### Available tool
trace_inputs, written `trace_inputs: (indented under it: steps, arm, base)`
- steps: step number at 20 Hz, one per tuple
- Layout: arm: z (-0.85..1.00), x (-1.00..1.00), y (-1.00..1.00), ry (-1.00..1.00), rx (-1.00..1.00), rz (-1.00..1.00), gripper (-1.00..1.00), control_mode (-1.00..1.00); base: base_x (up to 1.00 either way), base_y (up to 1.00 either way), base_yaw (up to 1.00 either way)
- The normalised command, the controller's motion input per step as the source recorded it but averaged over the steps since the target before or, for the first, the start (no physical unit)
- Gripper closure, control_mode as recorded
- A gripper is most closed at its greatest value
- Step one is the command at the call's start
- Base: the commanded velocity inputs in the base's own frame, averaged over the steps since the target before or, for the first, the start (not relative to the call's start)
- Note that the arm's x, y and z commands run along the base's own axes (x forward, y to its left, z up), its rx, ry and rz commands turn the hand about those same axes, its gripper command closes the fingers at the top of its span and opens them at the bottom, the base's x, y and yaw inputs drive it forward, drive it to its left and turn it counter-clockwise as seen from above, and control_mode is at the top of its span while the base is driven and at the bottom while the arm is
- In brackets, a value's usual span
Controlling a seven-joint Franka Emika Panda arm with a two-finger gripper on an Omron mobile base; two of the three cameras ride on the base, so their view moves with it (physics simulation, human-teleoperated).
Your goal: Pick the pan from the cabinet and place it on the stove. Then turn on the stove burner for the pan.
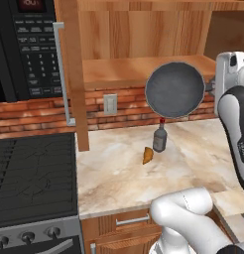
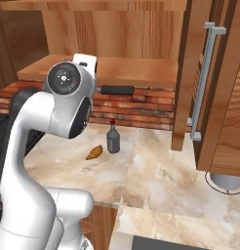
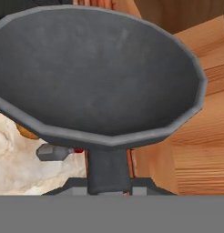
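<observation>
The arm hides the pan's (image 1: 175,90) handle at 3 o'clock. The stove (image 1: 32,183) is cut off at 9 o'clock.

Bottle (image 1: 159,138) beside croissant (image 1: 148,155) on counter (image 1: 193,158).

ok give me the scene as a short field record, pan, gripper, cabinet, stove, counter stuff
pan: tilted on edge, lifted in front of the cabinet shelf, above the counter
gripper: shut on the pan handle
cabinet: door open, shelf bare where visible
stove: grates bare, to the left of the counter
counter: small bottle with red cap upright, brown pastry beside it
task stage: pan out of the cabinet, not yet on the stove
</observation>
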Motion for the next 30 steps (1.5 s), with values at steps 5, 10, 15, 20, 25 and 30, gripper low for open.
trace_inputs:
  steps: [5, 10, 15, 20, 25, 30]
  arm:
    - [-0.02, -0.03, 0.00, 0.00, 0.00, 0.00, 1.00, -1.00]
    - [-0.10, -0.16, 0.00, 0.00, 0.00, 0.00, 1.00, 1.00]
    - [0.00, 0.00, 0.00, 0.00, 0.00, 0.00, 1.00, 1.00]
    - [0.00, 0.00, 0.00, 0.00, 0.00, 0.00, 1.00, 1.00]
    - [0.00, 0.00, 0.00, 0.00, 0.00, 0.00, 1.00, 1.00]
    - [0.00, 0.00, 0.00, 0.00, 0.00, 0.00, 1.00, 1.00]
  base:
    - [0.00, 0.00, 0.00]
    - [-0.13, 0.00, 0.00]
    - [-0.38, 0.00, 0.00]
    - [-0.41, 0.04, 0.00]
    - [-0.45, 0.13, 0.00]
    - [-0.49, 0.23, 0.00]
